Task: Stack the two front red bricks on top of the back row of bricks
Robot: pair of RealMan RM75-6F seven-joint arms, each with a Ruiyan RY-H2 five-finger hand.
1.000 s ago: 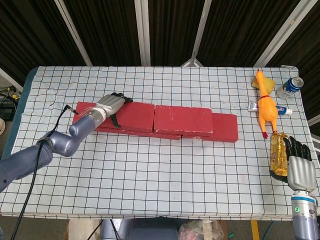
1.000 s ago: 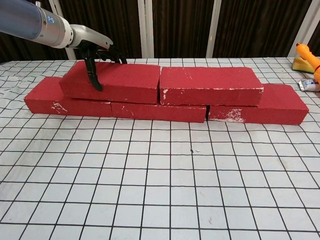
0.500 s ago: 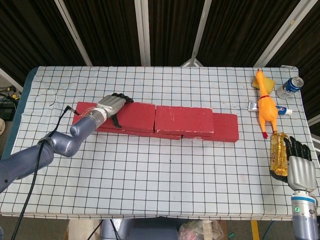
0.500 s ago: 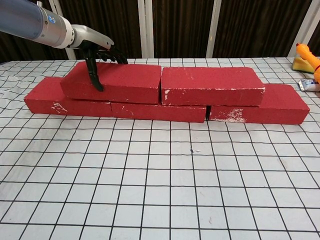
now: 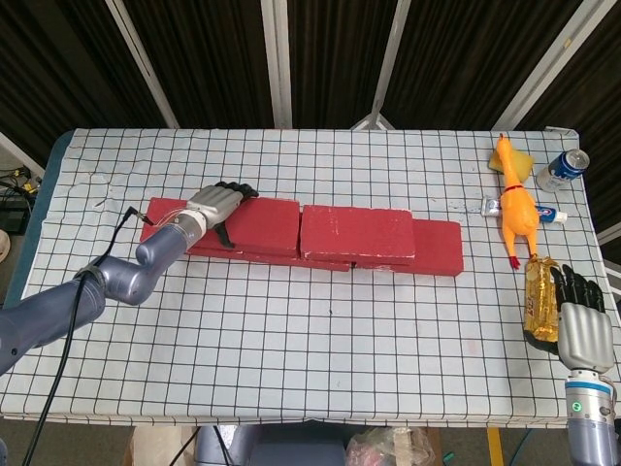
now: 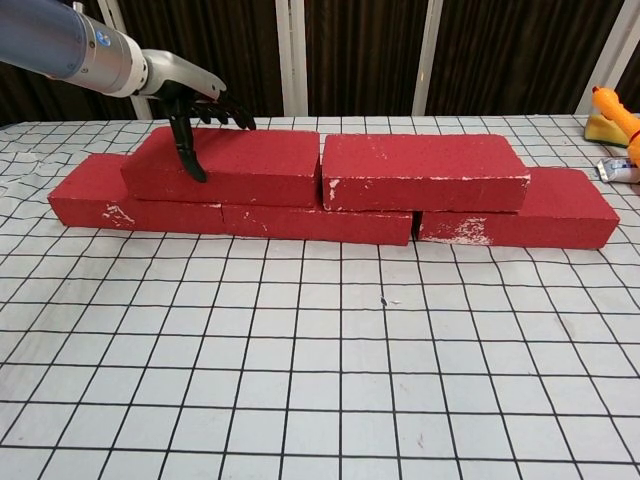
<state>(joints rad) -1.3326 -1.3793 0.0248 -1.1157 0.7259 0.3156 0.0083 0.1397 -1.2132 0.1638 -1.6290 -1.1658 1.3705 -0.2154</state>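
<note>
Two red bricks lie end to end on top of the back row: the upper left brick (image 5: pixel 264 225) (image 6: pixel 255 165) and the upper right brick (image 5: pixel 356 233) (image 6: pixel 420 170). The back row shows beneath them, with its left brick (image 6: pixel 100 200), middle brick (image 6: pixel 320 225) and right brick (image 5: pixel 439 249) (image 6: pixel 560 210). My left hand (image 5: pixel 221 202) (image 6: pixel 195 105) grips the left end of the upper left brick, fingers over its back edge and thumb down its front face. My right hand (image 5: pixel 582 325) rests open on the table at the near right, holding nothing.
A golden packet (image 5: pixel 539 301) lies just beside my right hand. At the far right are a rubber chicken (image 5: pixel 514 209) (image 6: pixel 612 105), a yellow sponge (image 5: pixel 524 165), a toothpaste tube (image 5: pixel 548 214) and a can (image 5: pixel 565 168). White gridded cloth covers the table.
The upper left brick has shifted very slightly under my left hand, staying against the upper right brick. My right hand has not moved.
</note>
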